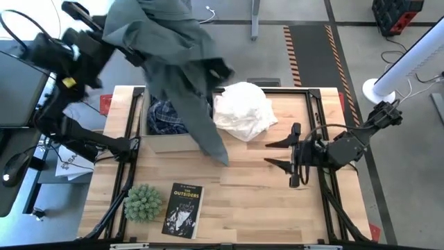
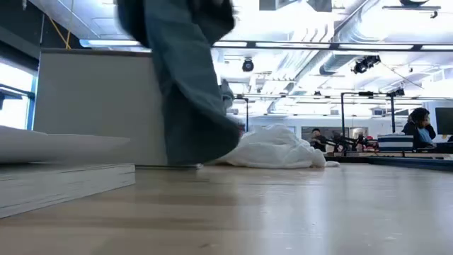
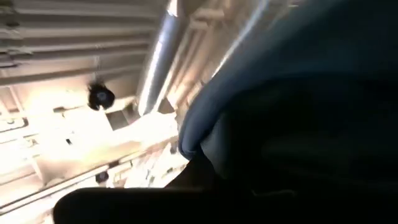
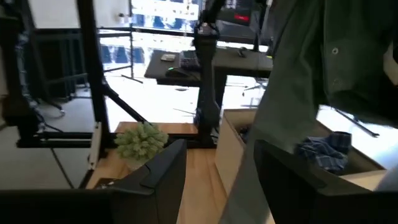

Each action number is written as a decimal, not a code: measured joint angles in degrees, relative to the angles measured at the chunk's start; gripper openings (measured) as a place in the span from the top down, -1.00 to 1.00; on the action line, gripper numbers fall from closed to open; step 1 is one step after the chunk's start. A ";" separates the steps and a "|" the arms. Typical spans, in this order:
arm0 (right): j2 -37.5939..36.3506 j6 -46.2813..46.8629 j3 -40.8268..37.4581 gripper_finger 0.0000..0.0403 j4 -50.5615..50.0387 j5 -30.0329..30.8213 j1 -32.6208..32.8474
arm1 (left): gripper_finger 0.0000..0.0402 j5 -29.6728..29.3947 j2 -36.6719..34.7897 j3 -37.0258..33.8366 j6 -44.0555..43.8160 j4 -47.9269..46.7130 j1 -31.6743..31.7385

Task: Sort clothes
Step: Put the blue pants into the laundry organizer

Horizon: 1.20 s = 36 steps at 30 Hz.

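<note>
Wooden table (image 1: 277, 194), grey-green shirt (image 1: 173, 62) hanging, probably left-held

My left tool lifts a grey-green shirt (image 1: 173, 62) high, its tail draping to the bench; a white garment (image 1: 243, 111) lies crumpled beside, a plaid shirt (image 1: 166, 117) boxed.

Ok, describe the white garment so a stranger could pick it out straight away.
Start at the tan cardboard box at the far side of the wooden table. Just to its right, the white garment lies crumpled in a heap on the tabletop. It is the only white cloth there, unlike the grey-green shirt hanging over the box and the blue plaid shirt inside it.
</note>
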 joint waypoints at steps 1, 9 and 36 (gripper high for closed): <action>0.02 0.00 0.00 0.08 -0.28 0.55 -0.02 | 0.99 0.16 0.34 1.86 -0.87 -4.00 1.42; 0.15 0.20 0.00 0.08 -1.05 0.74 -0.04 | 0.99 7.62 2.45 -1.83 -19.59 -31.61 10.86; 0.74 5.57 -0.07 0.08 -5.68 1.80 -1.11 | 0.99 20.22 0.62 -14.40 -46.25 -39.96 13.91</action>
